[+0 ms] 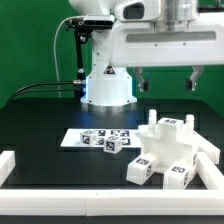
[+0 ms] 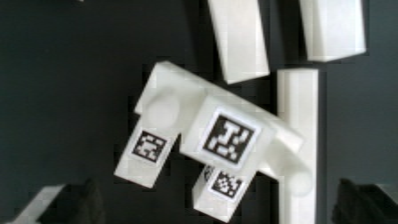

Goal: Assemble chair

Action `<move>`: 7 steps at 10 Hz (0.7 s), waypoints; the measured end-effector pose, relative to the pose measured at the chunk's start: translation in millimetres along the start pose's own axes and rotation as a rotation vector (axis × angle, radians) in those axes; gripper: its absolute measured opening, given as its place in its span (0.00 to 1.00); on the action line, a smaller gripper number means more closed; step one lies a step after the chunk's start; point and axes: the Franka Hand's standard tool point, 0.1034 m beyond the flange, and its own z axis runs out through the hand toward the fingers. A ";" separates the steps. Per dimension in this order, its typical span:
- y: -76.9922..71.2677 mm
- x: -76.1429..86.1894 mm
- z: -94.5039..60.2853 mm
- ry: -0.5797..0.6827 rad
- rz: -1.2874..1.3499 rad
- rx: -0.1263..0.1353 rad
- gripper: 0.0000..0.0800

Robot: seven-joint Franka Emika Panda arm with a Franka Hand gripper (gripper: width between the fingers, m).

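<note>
A cluster of white chair parts point(image 1: 165, 150) with black-and-white tags lies on the black table at the exterior view's right front. My gripper point(image 1: 170, 80) hangs well above it, open and empty. In the wrist view an upright tagged part point(image 2: 222, 130) stands below the gripper point(image 2: 210, 212), with two small tagged pieces point(image 2: 150, 150) beside it, a long white bar point(image 2: 299, 110) along its side and two more white bars point(image 2: 240, 40) beyond. The dark fingertips point(image 2: 54, 205) show at the frame's lower corners, wide apart and touching nothing.
The marker board point(image 1: 90, 137) lies flat mid-table, in front of the robot base point(image 1: 107, 88). A small tagged block point(image 1: 110, 146) sits at its front edge. A white rail point(image 1: 100, 205) borders the table front, with a short piece point(image 1: 8, 165) at the exterior view's left.
</note>
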 end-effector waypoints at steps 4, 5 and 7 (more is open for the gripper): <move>1.2 1.2 3.7 -0.003 0.002 -0.003 0.81; 0.8 -7.5 9.4 0.029 -0.004 0.000 0.81; -1.8 -48.9 30.8 0.043 -0.031 0.001 0.81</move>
